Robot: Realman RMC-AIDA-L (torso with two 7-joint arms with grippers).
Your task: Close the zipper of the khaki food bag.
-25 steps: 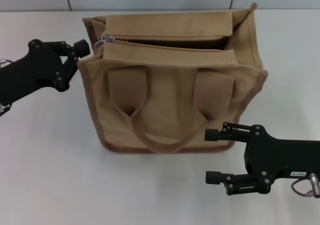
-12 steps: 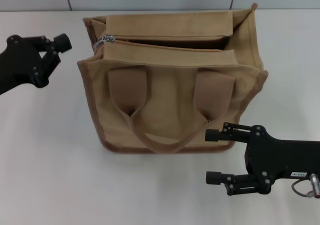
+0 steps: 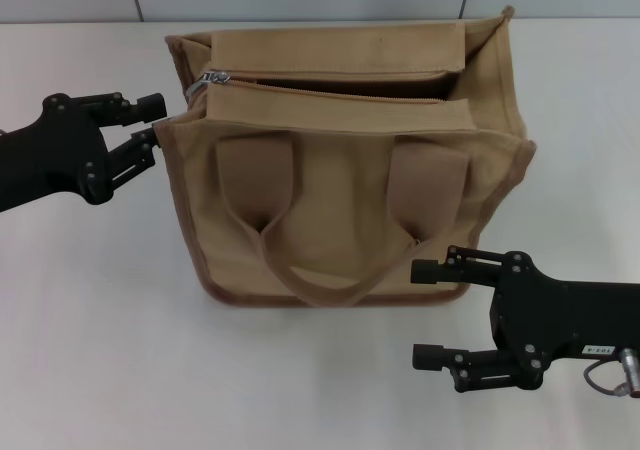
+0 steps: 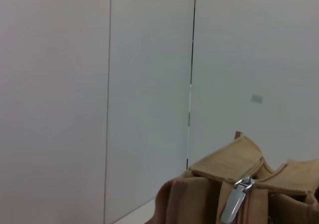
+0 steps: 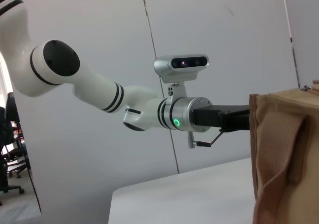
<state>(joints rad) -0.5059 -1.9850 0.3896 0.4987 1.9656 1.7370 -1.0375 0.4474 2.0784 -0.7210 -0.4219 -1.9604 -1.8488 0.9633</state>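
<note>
Khaki food bag [image 3: 350, 160] stands just right of my left gripper [image 3: 152, 120], whose fingers are barely apart; the zipper [image 3: 330, 90] pull tab [image 3: 207, 79] lies slightly farther. My right gripper [image 3: 425, 312], spread, rests near-right.

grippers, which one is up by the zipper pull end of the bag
The left gripper, barely open beside the khaki food bag corner where the silver pull tab sits. The right gripper is open near the bag's front bottom corner.
</note>
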